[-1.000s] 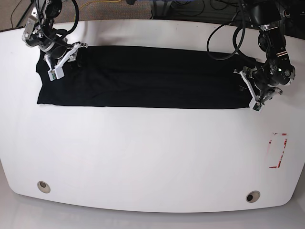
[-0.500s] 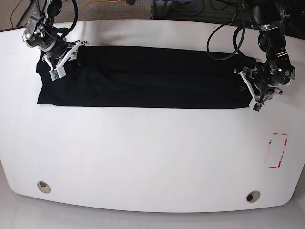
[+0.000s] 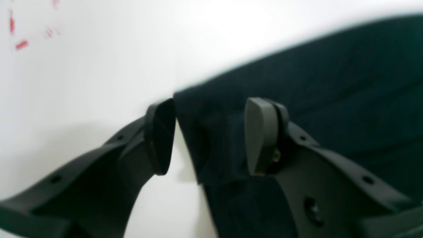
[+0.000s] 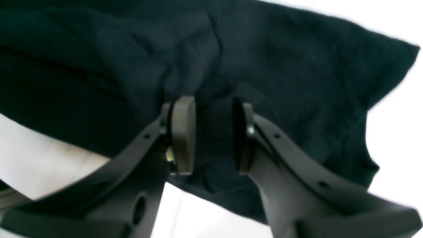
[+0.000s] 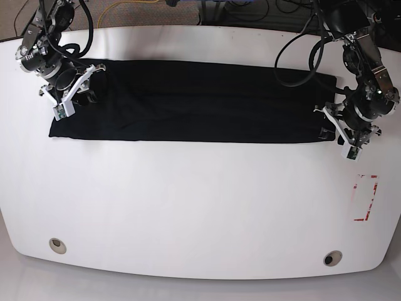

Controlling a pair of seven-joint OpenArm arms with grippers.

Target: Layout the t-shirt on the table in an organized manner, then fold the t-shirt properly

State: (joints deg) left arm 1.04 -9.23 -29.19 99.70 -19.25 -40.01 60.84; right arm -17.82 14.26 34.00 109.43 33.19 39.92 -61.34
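The black t-shirt (image 5: pixel 200 103) lies as a long flat strip across the far half of the white table (image 5: pixel 200 207). My right gripper (image 5: pixel 67 99) is at the shirt's left end. In the right wrist view its jaws (image 4: pixel 211 134) stand part open above the t-shirt (image 4: pixel 281 66), with a gap between them. My left gripper (image 5: pixel 339 133) is at the shirt's right end. In the left wrist view it (image 3: pixel 210 138) is open, with the shirt's corner (image 3: pixel 211 125) lying between its fingers.
A red-marked rectangle (image 5: pixel 365 197) sits near the table's right edge, in front of my left gripper; its marks also show in the left wrist view (image 3: pixel 21 44). Two round grommet holes (image 5: pixel 57 245) (image 5: pixel 332 258) are near the front edge. Cables hang behind both arms.
My right gripper has moved left and slightly toward the front at the shirt's left end. My left gripper has moved right and toward the front, out to the shirt's right corner.
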